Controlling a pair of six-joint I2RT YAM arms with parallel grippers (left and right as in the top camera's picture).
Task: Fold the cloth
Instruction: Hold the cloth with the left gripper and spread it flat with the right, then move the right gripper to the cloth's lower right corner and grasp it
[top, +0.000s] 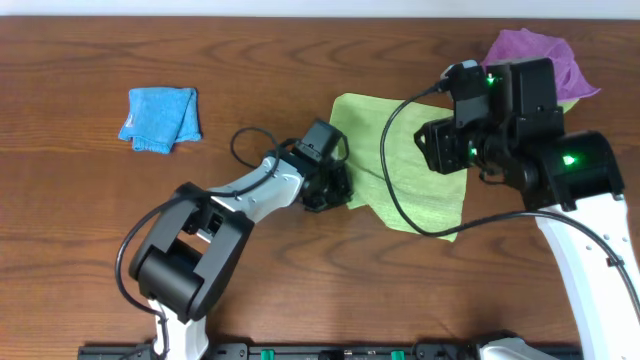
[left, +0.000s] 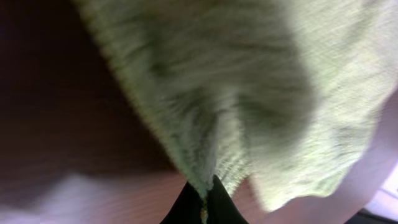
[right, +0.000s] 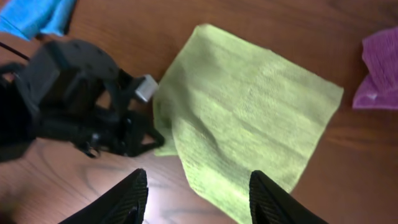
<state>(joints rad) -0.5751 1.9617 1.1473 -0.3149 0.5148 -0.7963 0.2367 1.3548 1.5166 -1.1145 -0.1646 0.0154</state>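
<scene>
The lime-green cloth (top: 400, 175) lies spread flat on the brown table, right of centre. My left gripper (top: 335, 188) is at its left edge and is shut on that edge. In the left wrist view the black fingertips (left: 217, 200) pinch a bunched fold of the cloth (left: 249, 93). In the right wrist view my right gripper (right: 198, 173) hangs open above the cloth (right: 249, 112), near its front edge, holding nothing. The left gripper (right: 146, 140) shows there at the cloth's left side. My right arm (top: 500, 120) hides the cloth's right part from overhead.
A purple cloth (top: 535, 55) lies crumpled at the back right, close to the green cloth's far corner. A bright blue folded cloth (top: 160, 118) sits at the left. Bare wood lies between the blue cloth and the left arm.
</scene>
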